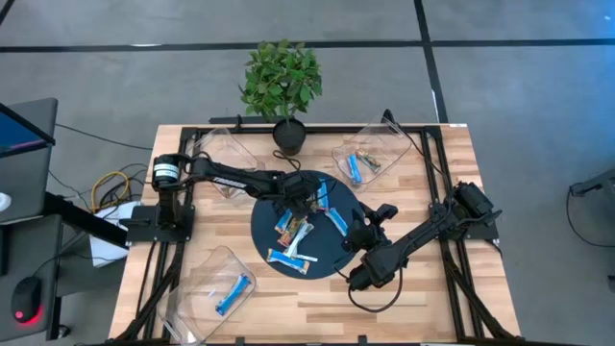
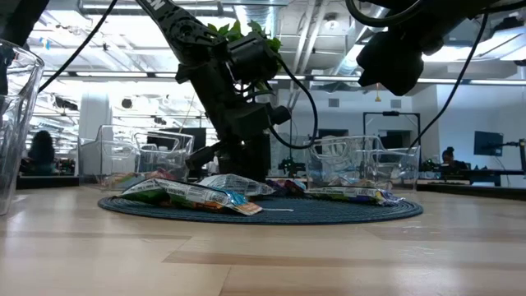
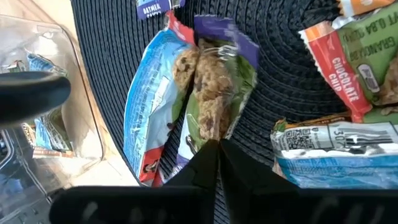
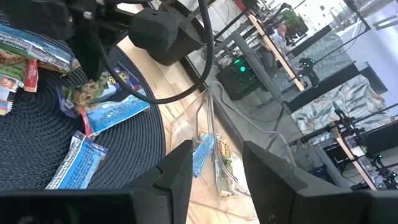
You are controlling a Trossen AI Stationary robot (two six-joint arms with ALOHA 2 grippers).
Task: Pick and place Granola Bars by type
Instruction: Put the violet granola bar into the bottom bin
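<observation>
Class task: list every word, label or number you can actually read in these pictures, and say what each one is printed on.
"CHOCOLATE CHIP": red band of a granola bar wrapper, left wrist view.
"GRANOLA", partly cut off: green part of that wrapper.
"OATMEAL", barely legible: blue wrapper at the picture's edge.
Barcode and small print on the blue-and-white wrapper: too blurred to read.
Wrappers in the high, low and right wrist views: too small to read.
</observation>
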